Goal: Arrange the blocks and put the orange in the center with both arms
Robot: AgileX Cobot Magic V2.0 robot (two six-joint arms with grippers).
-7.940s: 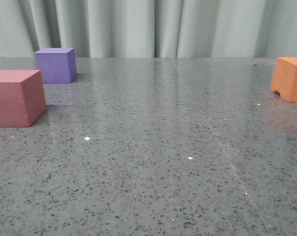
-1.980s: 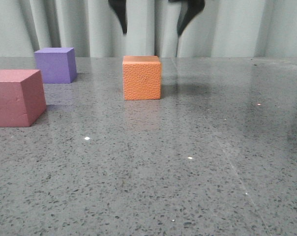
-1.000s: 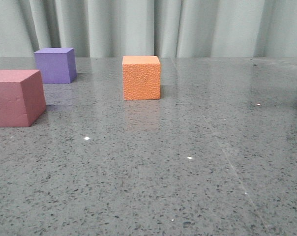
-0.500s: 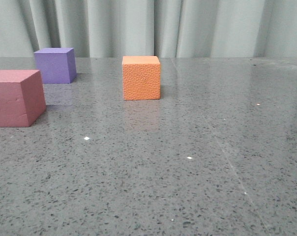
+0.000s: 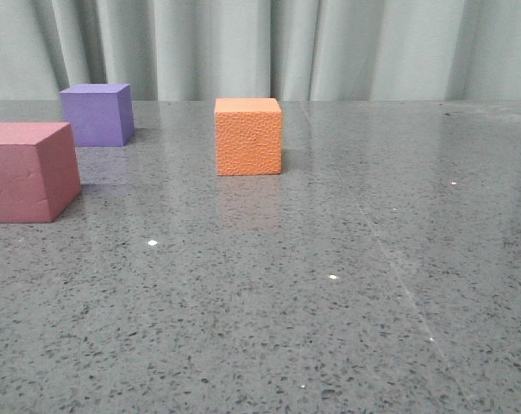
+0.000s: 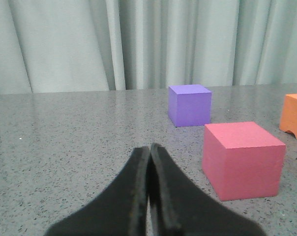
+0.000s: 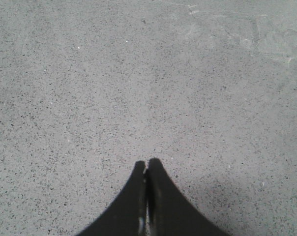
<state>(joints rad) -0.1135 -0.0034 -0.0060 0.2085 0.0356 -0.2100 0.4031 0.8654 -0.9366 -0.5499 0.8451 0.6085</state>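
Note:
The orange cube [image 5: 248, 136] stands alone on the grey stone table [image 5: 329, 285], mid-table toward the back; its notched edge shows in the left wrist view [image 6: 294, 124]. The pink-red cube [image 5: 28, 171] sits at the near left and the purple cube [image 5: 97, 114] behind it; both show in the left wrist view, pink-red [image 6: 243, 159] and purple [image 6: 189, 104]. My left gripper [image 6: 149, 150] is shut and empty, low over the table, short of the pink-red cube. My right gripper [image 7: 147, 164] is shut and empty over bare tabletop. Neither gripper shows in the front view.
A pale green curtain [image 5: 260, 47] hangs along the table's far edge. Small white specks [image 5: 153, 243] lie on the speckled stone in front of the cubes.
The orange cube went from the far right to mid-table; the open gripper above it two seconds ago has left the front view. Nothing has moved in the last second.

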